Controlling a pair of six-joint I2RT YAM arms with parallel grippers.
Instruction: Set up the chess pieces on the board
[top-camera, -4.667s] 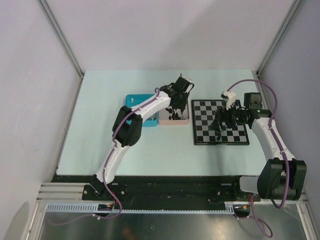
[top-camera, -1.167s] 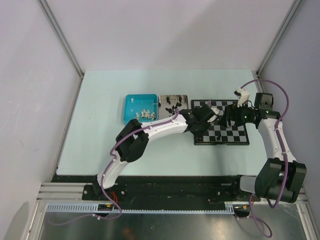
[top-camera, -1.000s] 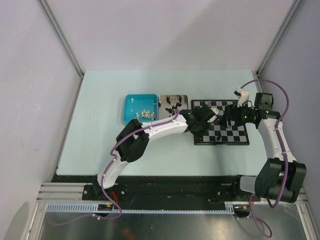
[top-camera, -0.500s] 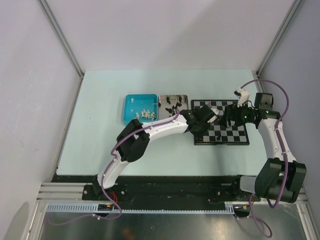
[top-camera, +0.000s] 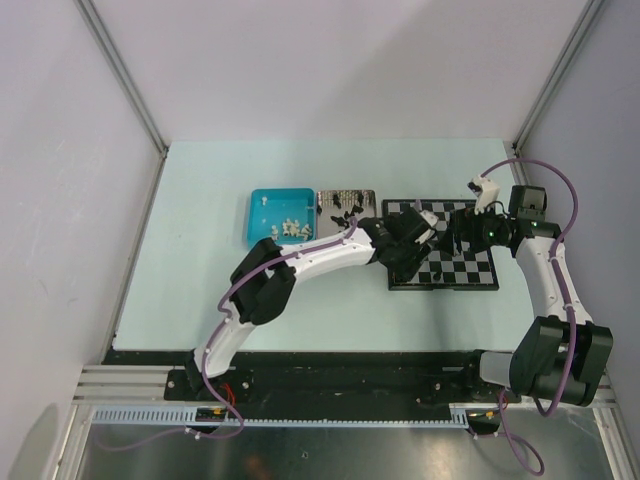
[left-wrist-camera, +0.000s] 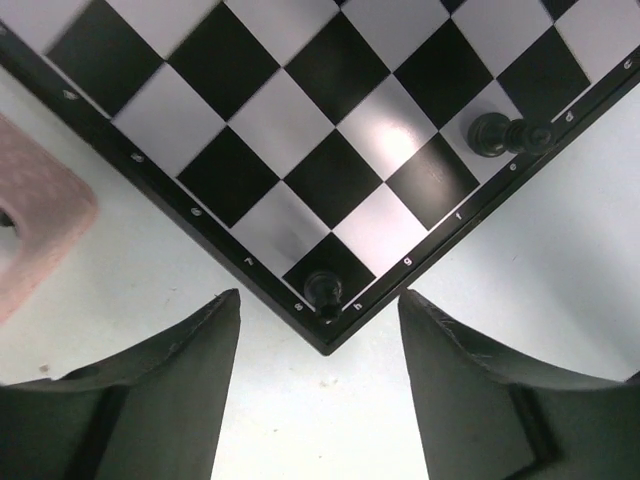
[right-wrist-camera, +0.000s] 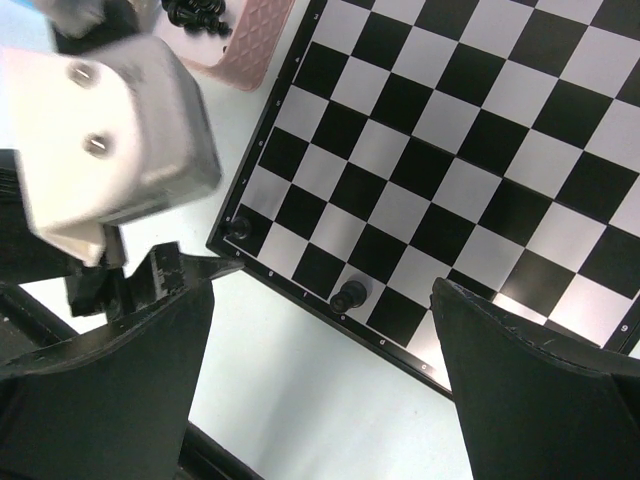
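My left pincer (left-wrist-camera: 320, 335) hangs released above a black chess piece (left-wrist-camera: 322, 290) on the chessboard's (left-wrist-camera: 300, 120) corner square toward the bench's middle, my right pincer (right-wrist-camera: 322, 330) also spread and empty.

One board (left-wrist-camera: 330, 178) with two black pieces (left-wrist-camera: 322, 290), one blue tray (top-camera: 254, 216), one pink tray (left-wrist-camera: 35, 215)
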